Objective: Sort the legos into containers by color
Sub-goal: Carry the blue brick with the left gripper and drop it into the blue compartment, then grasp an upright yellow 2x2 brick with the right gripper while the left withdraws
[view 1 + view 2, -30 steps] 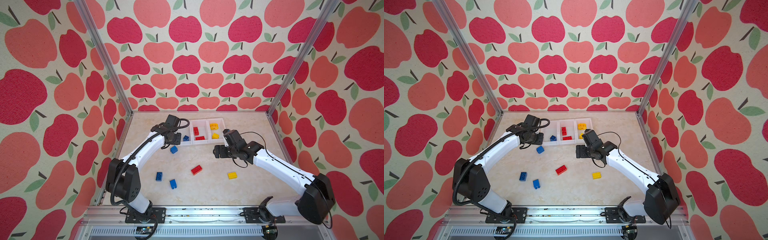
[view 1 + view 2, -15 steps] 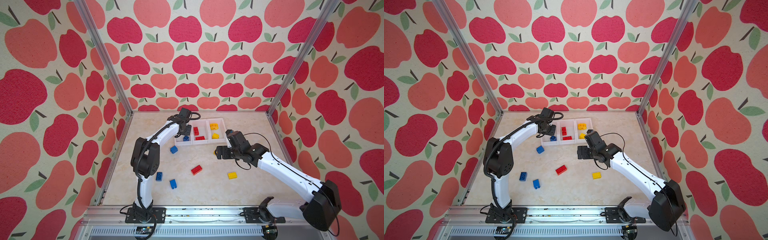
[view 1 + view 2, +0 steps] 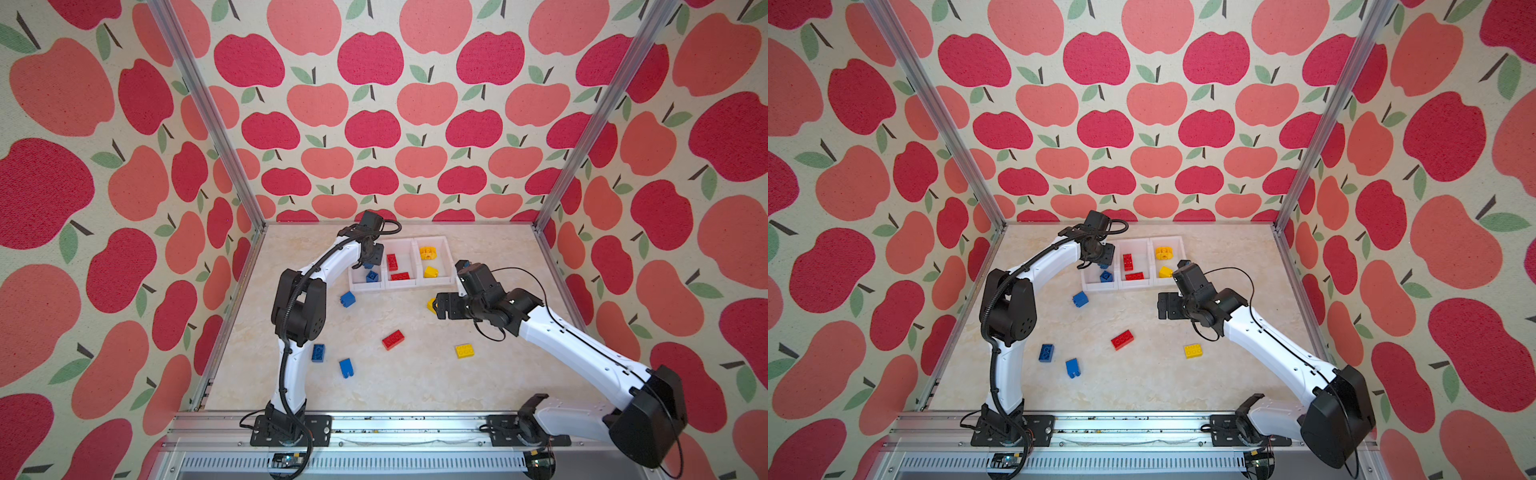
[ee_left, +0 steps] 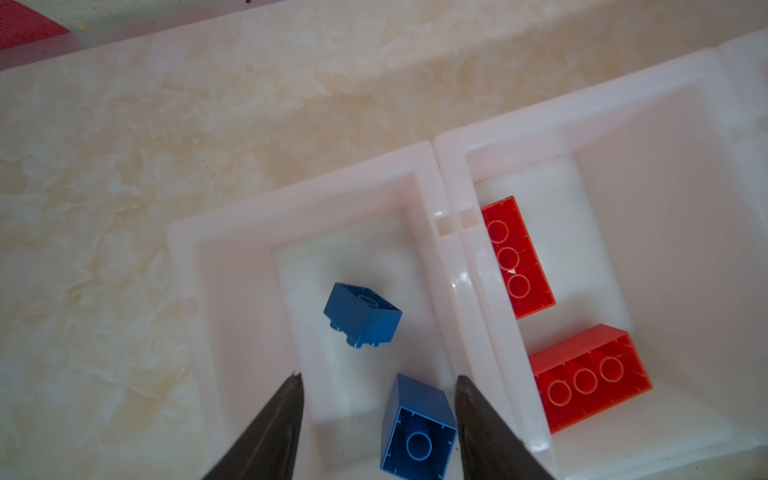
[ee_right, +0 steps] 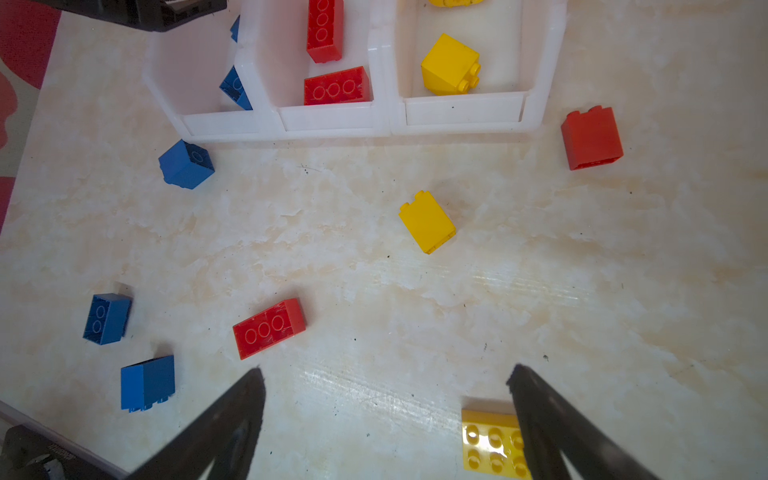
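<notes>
Three walls papered with big red and pink apples (image 3: 374, 124) close in a cream marbled tabletop (image 3: 415, 386), with bare aluminium posts (image 3: 208, 112) at the far corners. Toward the back stands a row of three joined white plastic bins (image 3: 401, 286).

The left bin holds two blue bricks. A tipped blue square brick (image 4: 363, 318) lies on its floor. A second blue brick (image 4: 417, 428) lies there too, nearer the front, below the left gripper (image 4: 377, 376). Its jaws are partly apart and empty.

The middle bin holds a far red oblong brick (image 3: 392, 262) and a near red oblong brick (image 3: 400, 276). The right bin holds two yellow pieces (image 3: 428, 252).

Loose on the tabletop are:
- three blue bricks (image 3: 347, 299)
- a red oblong brick (image 3: 393, 339)
- a red square brick (image 5: 591, 139) just beside the bins' right end
- a yellow square brick (image 5: 427, 222)
- a yellow studded oblong brick (image 5: 490, 444)

The right gripper (image 5: 384, 374) hangs above the tabletop, spread wide and empty, with the yellow studded oblong brick just beside one finger.
</notes>
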